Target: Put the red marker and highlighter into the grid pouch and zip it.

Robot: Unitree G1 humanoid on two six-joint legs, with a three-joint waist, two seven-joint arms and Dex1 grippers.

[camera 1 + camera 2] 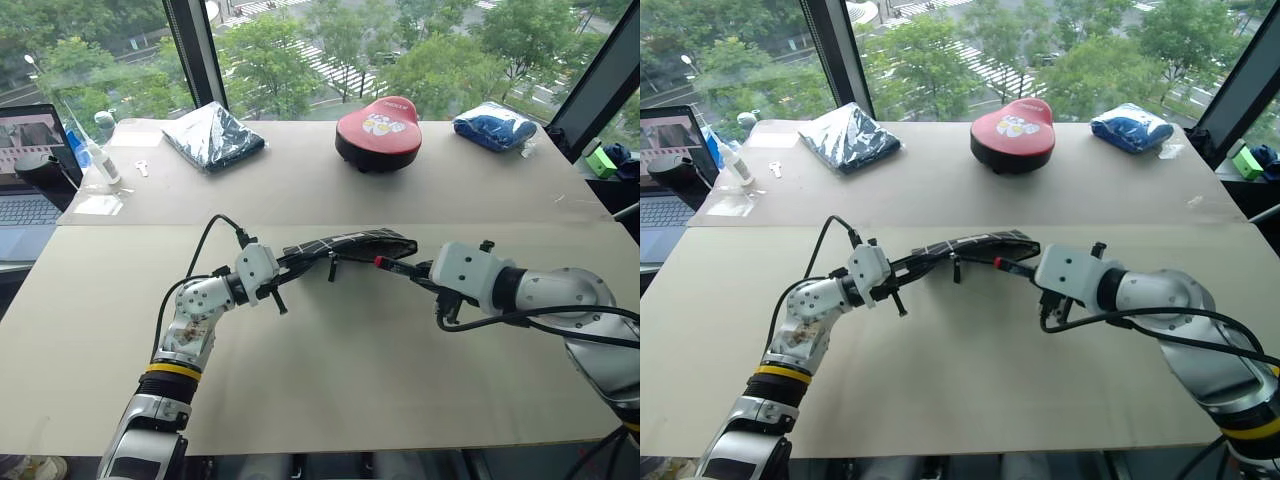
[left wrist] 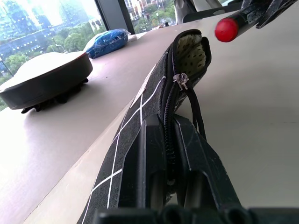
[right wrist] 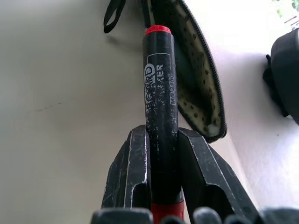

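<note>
Right gripper (image 3: 161, 175) squeezes the red marker (image 3: 160, 107), a black pen with a red tip, pointing at the grid pouch's (image 1: 350, 243) open mouth. Left gripper (image 2: 168, 154) pinches the black, white-lined pouch above the table (image 1: 330, 350).

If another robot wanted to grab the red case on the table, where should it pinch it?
Probably at the black base, across its narrower width, coming down from above. The red case is a rounded dome sitting flat on the table, wide and smooth on top, so fingers might slip there. The dark rim under the red lid gives flatter sides. Nothing touches it, so either side looks reachable.
</note>
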